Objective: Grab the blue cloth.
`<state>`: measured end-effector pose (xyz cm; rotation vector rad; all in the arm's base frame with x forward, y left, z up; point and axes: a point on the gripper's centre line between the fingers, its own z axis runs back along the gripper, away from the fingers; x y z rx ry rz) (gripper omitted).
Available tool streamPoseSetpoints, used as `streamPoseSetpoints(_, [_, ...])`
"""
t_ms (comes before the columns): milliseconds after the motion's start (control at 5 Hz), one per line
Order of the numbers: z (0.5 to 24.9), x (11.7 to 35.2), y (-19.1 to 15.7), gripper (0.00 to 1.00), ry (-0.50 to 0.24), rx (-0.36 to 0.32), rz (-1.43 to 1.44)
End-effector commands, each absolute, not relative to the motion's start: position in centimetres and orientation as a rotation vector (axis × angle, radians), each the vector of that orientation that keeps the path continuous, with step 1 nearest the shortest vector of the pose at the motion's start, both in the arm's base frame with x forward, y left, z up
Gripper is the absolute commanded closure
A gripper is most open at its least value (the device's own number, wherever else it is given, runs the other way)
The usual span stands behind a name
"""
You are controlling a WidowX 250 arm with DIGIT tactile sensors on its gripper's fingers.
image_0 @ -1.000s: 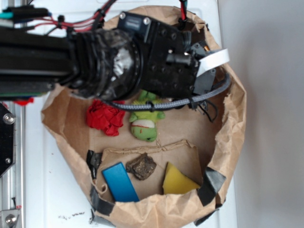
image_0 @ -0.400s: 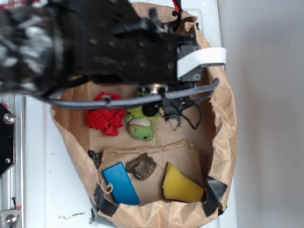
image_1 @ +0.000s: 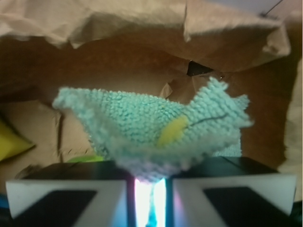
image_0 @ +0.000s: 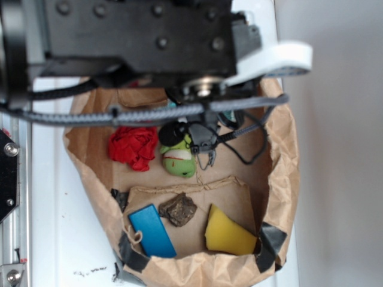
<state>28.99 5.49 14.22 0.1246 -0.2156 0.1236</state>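
The blue cloth [image_1: 151, 125] is a pale teal terry rag with frayed edges. In the wrist view it fans out just above my gripper [image_1: 149, 177], with its lower fold pinched between the two jaws. The jaws stand close together, shut on the cloth, which hangs clear of the brown paper floor behind it. A yellow patch shows on the cloth's front. In the exterior view my black arm [image_0: 137, 36] fills the top and hides the fingers and nearly all of the cloth.
A brown paper bag [image_0: 286, 161] walls in the work area. Inside lie a red ruffled ball [image_0: 133, 146], a green plush toy [image_0: 178, 160], a bright blue flat rectangle [image_0: 151, 230], a brown lump [image_0: 178, 209] and a yellow piece [image_0: 226, 232].
The arm has risen toward the exterior camera and now looms larger across the top. The items on the bag floor have not moved.
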Motion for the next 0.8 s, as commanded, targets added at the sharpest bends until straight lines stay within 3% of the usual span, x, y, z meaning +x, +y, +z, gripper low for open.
streamPoseSetpoints(0, [19.1, 28.6, 3.8, 1.00, -0.251, 0.106, -0.005])
streamPoseSetpoints(200, [20.4, 27.6, 3.4, 1.00, -0.262, 0.061, -0.041])
streamPoseSetpoints(600, [21.7, 28.6, 3.0, 1.00, -0.278, 0.017, -0.004])
